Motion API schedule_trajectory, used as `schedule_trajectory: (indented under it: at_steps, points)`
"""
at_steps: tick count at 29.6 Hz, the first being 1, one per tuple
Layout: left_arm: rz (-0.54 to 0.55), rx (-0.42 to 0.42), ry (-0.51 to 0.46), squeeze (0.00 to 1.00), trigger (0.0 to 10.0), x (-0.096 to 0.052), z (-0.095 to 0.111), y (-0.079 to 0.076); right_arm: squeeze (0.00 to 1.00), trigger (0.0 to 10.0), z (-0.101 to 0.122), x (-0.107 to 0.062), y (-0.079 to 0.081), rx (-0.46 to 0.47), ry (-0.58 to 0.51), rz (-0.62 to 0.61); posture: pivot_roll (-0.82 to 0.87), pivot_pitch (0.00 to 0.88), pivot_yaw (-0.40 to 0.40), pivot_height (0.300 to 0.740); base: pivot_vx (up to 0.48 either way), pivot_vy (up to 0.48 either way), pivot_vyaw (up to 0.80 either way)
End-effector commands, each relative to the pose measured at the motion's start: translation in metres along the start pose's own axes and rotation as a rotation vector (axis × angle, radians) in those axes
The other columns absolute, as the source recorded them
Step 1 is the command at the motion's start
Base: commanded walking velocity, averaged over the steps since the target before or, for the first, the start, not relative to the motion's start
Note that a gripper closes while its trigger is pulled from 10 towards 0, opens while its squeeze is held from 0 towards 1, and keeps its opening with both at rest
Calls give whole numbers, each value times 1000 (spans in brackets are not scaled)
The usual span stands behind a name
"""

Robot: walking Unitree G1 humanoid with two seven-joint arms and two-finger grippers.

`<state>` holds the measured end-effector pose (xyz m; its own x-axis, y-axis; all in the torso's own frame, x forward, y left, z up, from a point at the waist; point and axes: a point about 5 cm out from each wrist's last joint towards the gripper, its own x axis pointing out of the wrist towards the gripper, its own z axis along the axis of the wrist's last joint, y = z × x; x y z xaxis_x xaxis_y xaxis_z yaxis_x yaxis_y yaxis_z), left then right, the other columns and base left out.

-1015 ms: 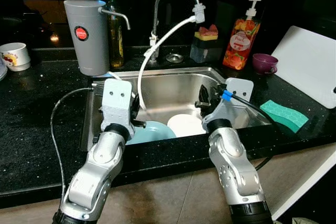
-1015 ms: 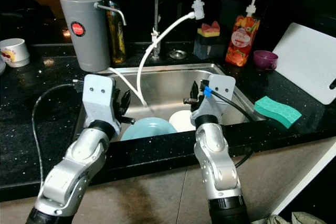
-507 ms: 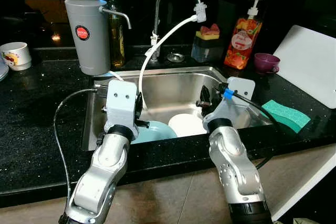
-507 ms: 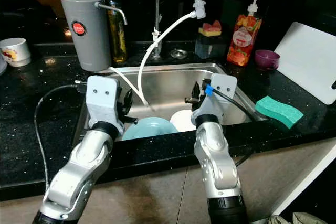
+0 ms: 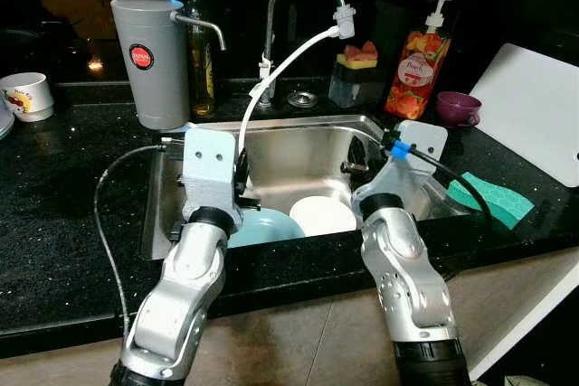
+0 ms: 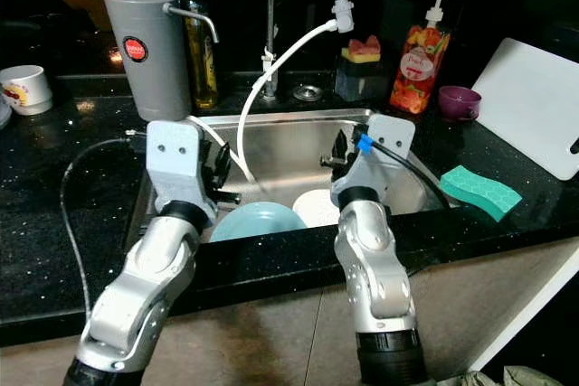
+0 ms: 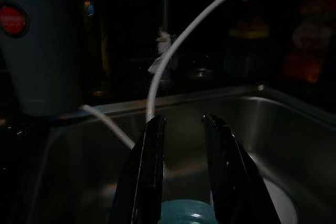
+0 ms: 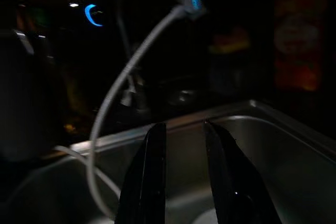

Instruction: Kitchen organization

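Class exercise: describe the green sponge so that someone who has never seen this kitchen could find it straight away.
Start at the steel sink set into the black counter. Move to the counter on the robot's right of it, toward the white cutting board. There the green sponge lies flat near the counter's front edge, the one teal-green block with a honeycomb pattern on top.

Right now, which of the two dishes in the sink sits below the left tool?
The light blue dish, lying directly under the left tool. The white dish lies beside it, nearer the right tool.
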<state>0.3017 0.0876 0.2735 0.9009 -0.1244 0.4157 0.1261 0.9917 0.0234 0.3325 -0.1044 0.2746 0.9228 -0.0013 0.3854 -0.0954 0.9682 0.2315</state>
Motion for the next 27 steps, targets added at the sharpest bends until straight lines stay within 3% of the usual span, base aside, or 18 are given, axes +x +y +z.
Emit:
schedule_trajectory:
  at_steps: [1, 27]
  points:
    - [-10, 5, 3, 0, 10000, 0, -1, -3, 0, 10000, 4, -2, 0, -2, -7, 1, 123, 85, -76, 740, 0, 0, 0]
    - [-13, 47, -5, 0, 10000, 1, -1, -3, 0, 10000, 13, 3, -9, -17, -27, -32, 128, 93, -75, 740, 0, 0, 0]
